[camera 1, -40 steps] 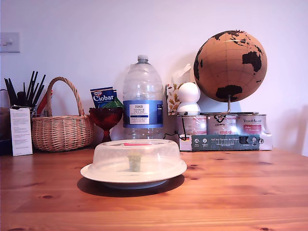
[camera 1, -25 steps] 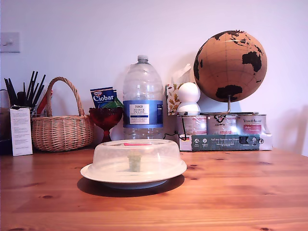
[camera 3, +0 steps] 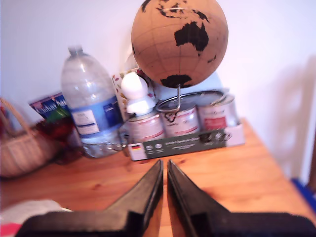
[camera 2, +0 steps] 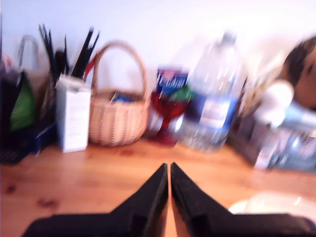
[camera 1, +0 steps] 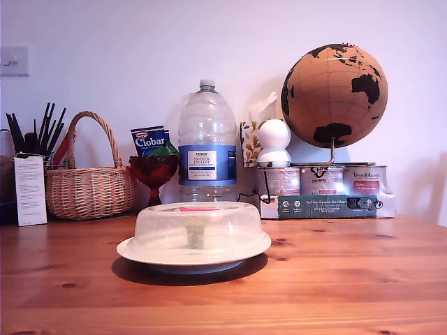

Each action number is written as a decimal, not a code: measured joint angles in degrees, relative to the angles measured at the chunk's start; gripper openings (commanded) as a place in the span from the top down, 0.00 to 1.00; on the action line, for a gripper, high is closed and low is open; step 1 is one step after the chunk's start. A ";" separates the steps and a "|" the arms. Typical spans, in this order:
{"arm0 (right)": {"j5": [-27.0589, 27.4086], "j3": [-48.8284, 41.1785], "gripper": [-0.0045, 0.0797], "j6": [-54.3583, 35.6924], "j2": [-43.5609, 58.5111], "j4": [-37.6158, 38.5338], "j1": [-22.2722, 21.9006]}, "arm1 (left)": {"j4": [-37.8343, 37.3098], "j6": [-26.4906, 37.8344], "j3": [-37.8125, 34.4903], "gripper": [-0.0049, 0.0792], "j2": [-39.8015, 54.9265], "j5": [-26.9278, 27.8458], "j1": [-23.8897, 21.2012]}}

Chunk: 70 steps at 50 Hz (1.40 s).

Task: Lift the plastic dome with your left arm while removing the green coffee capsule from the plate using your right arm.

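Note:
The plastic dome (camera 1: 196,225), translucent with a red tab on top, sits over the white plate (camera 1: 193,256) in the middle of the wooden table. Through it the green coffee capsule (camera 1: 195,234) shows dimly, standing near the plate's centre. Neither arm appears in the exterior view. My first gripper (camera 2: 169,166) is shut and holds nothing; it hovers over the table, and a pale edge of the plastic dome (camera 2: 276,202) lies off to one side. My second gripper (camera 3: 164,162) is also shut and holds nothing, and the plastic dome (camera 3: 29,210) shows at that picture's corner.
Along the wall stand a wicker basket (camera 1: 89,183), a holder of black utensils (camera 1: 31,136), a red glass goblet (camera 1: 154,171), a large water bottle (camera 1: 207,143), a white figurine (camera 1: 274,143) and a cork globe (camera 1: 334,95) above a pack of tins (camera 1: 325,188).

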 measured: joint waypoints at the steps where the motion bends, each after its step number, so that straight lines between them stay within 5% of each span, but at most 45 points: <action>1: -0.44 0.04 0.96 0.50 0.00 -0.07 0.00 | -0.02 -0.44 0.00 0.97 0.00 0.26 0.00; 25: -11.37 13.92 0.96 1.84 7.45 -13.53 0.00 | -7.85 -4.83 3.61 0.97 4.68 13.79 -0.28; 38: -20.17 21.66 0.96 0.96 25.53 -16.09 0.57 | -7.82 -4.92 12.15 0.97 20.04 20.52 -1.55; 70: -26.34 46.45 0.96 -9.05 69.24 -16.24 12.83 | -1.70 11.17 29.83 0.97 63.14 32.37 -5.33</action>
